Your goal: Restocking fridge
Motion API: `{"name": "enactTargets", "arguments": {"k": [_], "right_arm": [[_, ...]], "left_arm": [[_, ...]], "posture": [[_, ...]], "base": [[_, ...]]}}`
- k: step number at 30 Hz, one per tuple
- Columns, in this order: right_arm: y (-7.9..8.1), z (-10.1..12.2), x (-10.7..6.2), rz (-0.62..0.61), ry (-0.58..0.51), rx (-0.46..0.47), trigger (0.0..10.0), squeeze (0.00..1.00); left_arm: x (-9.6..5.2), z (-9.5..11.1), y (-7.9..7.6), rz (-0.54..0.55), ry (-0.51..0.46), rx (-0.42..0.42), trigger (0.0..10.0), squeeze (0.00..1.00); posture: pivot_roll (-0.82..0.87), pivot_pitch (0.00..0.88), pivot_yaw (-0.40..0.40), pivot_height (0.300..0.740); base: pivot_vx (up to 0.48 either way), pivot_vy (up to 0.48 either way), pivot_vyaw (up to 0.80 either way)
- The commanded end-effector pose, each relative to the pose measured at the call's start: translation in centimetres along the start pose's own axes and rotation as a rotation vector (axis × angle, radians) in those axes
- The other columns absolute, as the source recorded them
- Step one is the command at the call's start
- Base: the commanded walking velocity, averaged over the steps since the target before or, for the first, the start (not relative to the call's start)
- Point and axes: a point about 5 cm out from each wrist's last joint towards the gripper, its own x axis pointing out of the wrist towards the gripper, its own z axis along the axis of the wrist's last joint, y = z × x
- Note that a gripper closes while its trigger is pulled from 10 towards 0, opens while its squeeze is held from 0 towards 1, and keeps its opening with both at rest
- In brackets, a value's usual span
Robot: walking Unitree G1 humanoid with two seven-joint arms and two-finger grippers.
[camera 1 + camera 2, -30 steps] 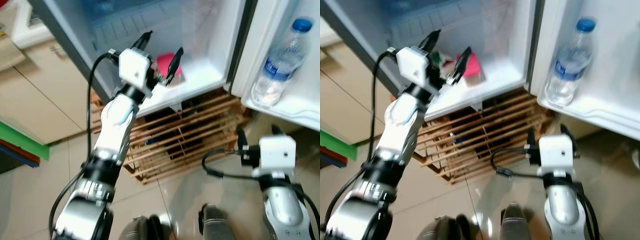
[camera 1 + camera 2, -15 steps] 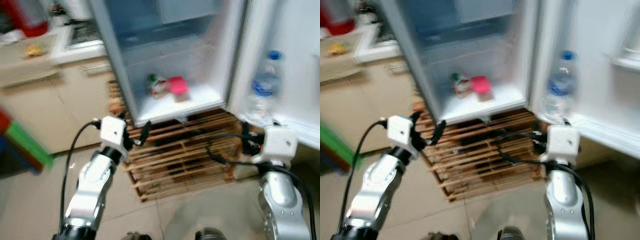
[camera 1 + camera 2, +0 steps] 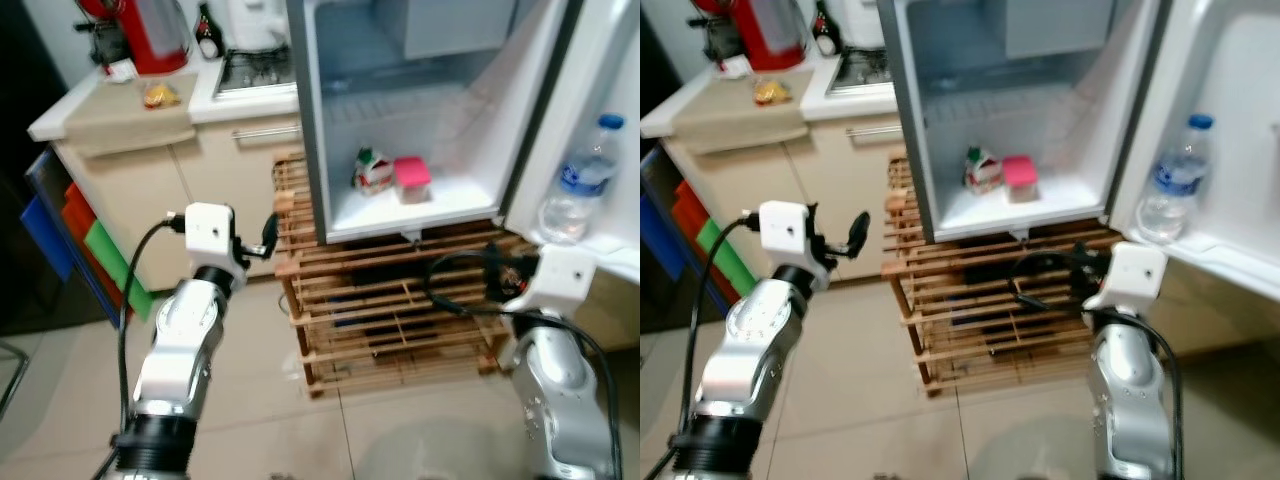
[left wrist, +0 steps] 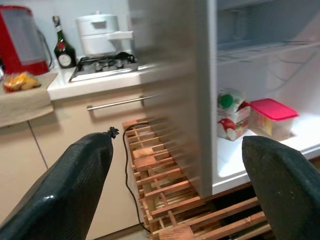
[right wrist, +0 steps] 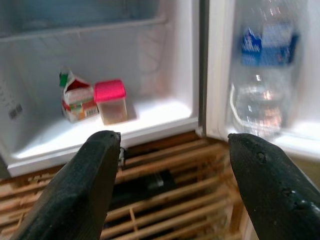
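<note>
Small silver-grey fridge (image 3: 320, 120) sits on a slatted wooden rack (image 3: 390, 320), door (image 3: 610, 90) swung wide. Interior is smooth white plastic with a ribbed back wall. On the bottom shelf: a gable-top carton (image 3: 371, 171), red and white print with a green cap, and just beside it a squat clear tub with a pink lid (image 3: 411, 178). They stand upright and close together; can't tell if they touch. Door shelf holds one clear plastic water bottle (image 3: 578, 195), blue cap and blue label, upright.

Left gripper (image 4: 180, 185) is out in front of the fridge's left wall, at about rack height, fingers spread wide and empty. Right gripper (image 5: 172, 185) hangs low before the rack near the door hinge, also spread and empty.

Left of the fridge: beige cabinet and counter (image 3: 130, 110) carrying a glossy red appliance (image 3: 150, 30), a dark bottle (image 3: 207, 35) and a white pot (image 4: 100, 32) on a gas hob (image 4: 100, 65).
</note>
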Motion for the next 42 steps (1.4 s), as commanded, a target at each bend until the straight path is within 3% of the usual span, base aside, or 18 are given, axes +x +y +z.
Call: {"name": "enactTargets", "arguments": {"k": [1,3,7,14,31,34,35,38,40,42], "right_arm": [[-0.1,-0.6,-0.1,-0.004,0.019,0.002,10.0,0.0],[-0.3,-0.7,-0.5,-0.015,0.015,-0.004,10.0,0.0],[-0.7,-0.5,-0.6,-0.029,0.003,-0.019,10.0,0.0],[-0.6,-0.6,-1.0,-0.013,-0.004,-0.056,10.0,0.0],[-0.3,-1.0,-1.5,0.008,-0.017,-0.143,10.0,0.0],[0.1,-0.5,-1.4,0.026,-0.03,-0.141,10.0,0.0],[0.1,0.1,-1.2,0.048,-0.041,-0.151,10.0,0.0],[0.0,0.4,-1.0,0.071,-0.04,-0.163,10.0,0.0],[-0.3,0.6,-0.6,0.1,-0.036,-0.181,10.0,0.0],[-0.5,0.3,-0.2,0.104,-0.014,-0.189,10.0,0.0]], "left_arm": [[0.6,0.5,-0.8,-0.036,-0.019,0.001,10.0,0.0],[0.7,0.7,-2.1,-0.112,-0.035,-0.019,10.0,0.0],[0.6,0.9,-3.0,-0.18,-0.052,-0.034,10.0,0.0],[0.6,1.0,-3.3,-0.194,-0.065,-0.039,10.0,0.0],[1.4,0.8,-3.7,-0.208,-0.058,-0.057,10.0,0.0],[1.5,-0.4,-3.3,-0.186,0.002,-0.072,10.0,0.0],[0.7,-2.1,-2.1,-0.146,0.08,-0.093,10.0,0.0],[-0.2,-3.5,-0.9,-0.094,0.139,-0.102,10.0,0.0],[-1.5,-4.4,-0.1,-0.031,0.163,-0.107,10.0,0.0],[-1.8,-4.3,-0.2,-0.001,0.144,-0.129,10.0,0.0]], "posture": [[-0.17,0.0,0.136,0.736],[-0.18,0.0,0.142,0.736],[-0.19,0.0,0.15,0.736],[-0.2,0.0,0.154,0.736],[-0.22,0.0,0.169,0.736],[-0.22,0.0,0.168,0.736],[-0.22,0.0,0.127,0.736],[-0.22,0.0,0.107,0.736],[-0.19,0.0,0.065,0.736],[-0.17,0.0,0.046,0.736]], "base": [[0.0,0.0,-0.74],[0.0,0.0,-0.73],[0.0,-0.442,-0.73],[0.0,-0.069,-0.73],[0.0,-0.48,-0.6],[0.0,-0.16,0.0],[0.0,0.0,0.0],[0.0,0.0,0.0],[0.0,0.0,0.57],[0.0,-0.193,0.59]]}}
